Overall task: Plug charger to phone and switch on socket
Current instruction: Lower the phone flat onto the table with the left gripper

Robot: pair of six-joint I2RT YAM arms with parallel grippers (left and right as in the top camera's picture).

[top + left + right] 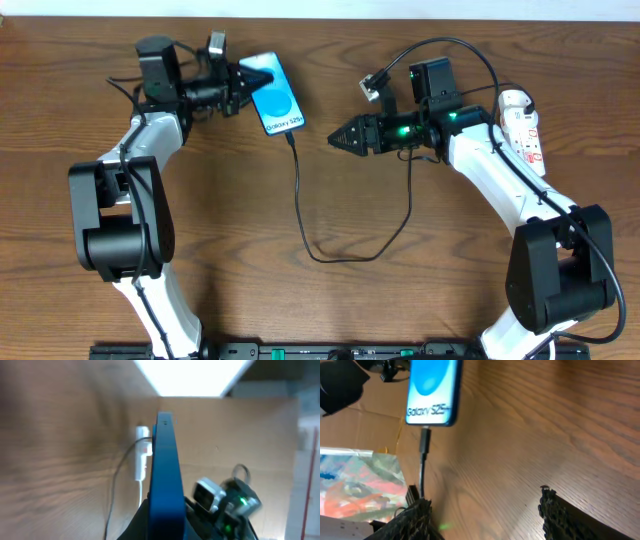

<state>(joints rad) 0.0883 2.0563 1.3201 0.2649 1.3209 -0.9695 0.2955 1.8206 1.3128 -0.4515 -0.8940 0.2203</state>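
phone (167,485): blue, edge-on, centre, spanning 12 to 6 o'clock; clamped by left gripper (167,527)
power strip (142,455): white, 10 o'clock; charger cable (117,485) trailing toward 7 o'clock

The blue-screened phone (275,95) is facing up just left of centre, the black charger (300,200) sitting plugged into its lower edge and looping rightward, the white socket (524,125) lying far right.

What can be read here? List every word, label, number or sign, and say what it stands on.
"Galaxy S25+": white letters on the blue screen of the phone.
Red markings on the white socket: too small to read.
No other text can be read in any view.
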